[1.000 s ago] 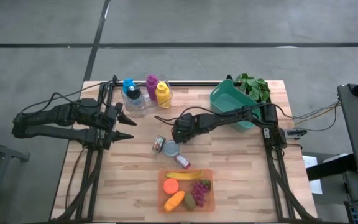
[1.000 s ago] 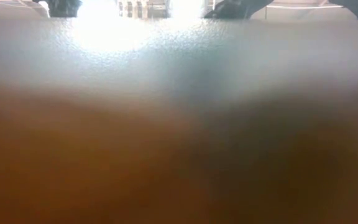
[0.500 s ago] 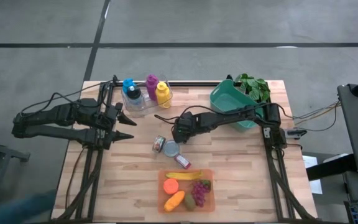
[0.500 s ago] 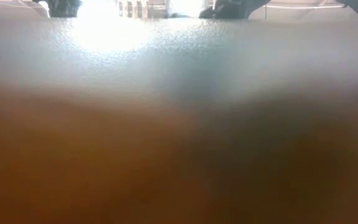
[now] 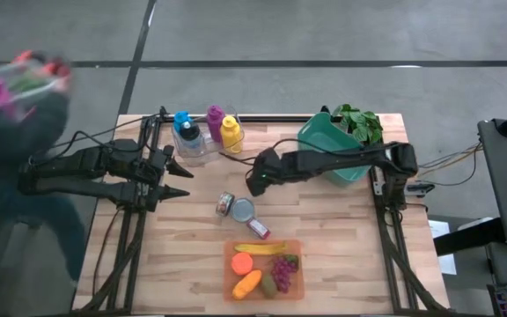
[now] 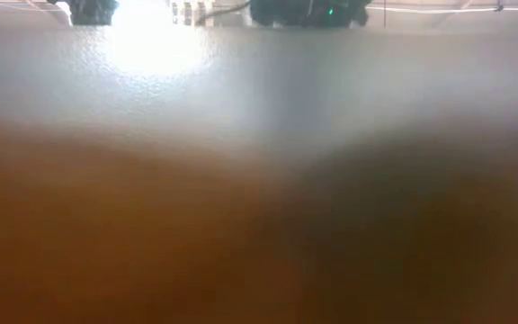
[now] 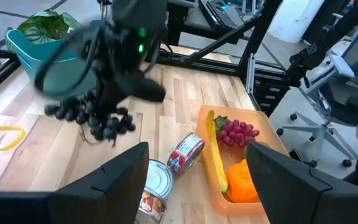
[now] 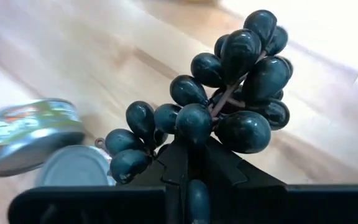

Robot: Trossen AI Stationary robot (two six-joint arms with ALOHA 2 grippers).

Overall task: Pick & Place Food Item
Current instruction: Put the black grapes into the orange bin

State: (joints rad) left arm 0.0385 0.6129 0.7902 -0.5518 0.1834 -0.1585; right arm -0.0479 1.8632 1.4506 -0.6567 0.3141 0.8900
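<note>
A bunch of dark grapes (image 8: pixel 229 93) hangs from my right gripper (image 8: pixel 188 165), which is shut on it above the middle of the table (image 5: pixel 258 180). In the left wrist view the grapes (image 7: pixel 95 118) dangle under the right gripper (image 7: pixel 132 84), above the wood. My left gripper (image 5: pixel 179 176) waits open at the table's left, holding nothing. Its two fingers frame the left wrist view (image 7: pixel 197 149). My right gripper pinches the bunch between its two shut fingers (image 8: pixel 182 163), near the bunch's middle, with berries on both sides of them. The fingers slant down from the table's right. The bunch hangs below the fingertips, lifted clear of the table.
Two cans (image 5: pixel 234 207) and a small one (image 5: pixel 259 230) lie below the right gripper. An orange tray (image 5: pixel 267 269) of fruit sits near the front edge. Bottles (image 5: pixel 205 130) stand at the far left, and a teal bin (image 5: pixel 328 145) with a plant at the far right. A person (image 5: pixel 16 97) stands at the left.
My right gripper has risen and drawn slightly toward the table's far edge, carrying the dark grapes up off the wood. It has also rolled a little. A person has come into view at the table's left side.
</note>
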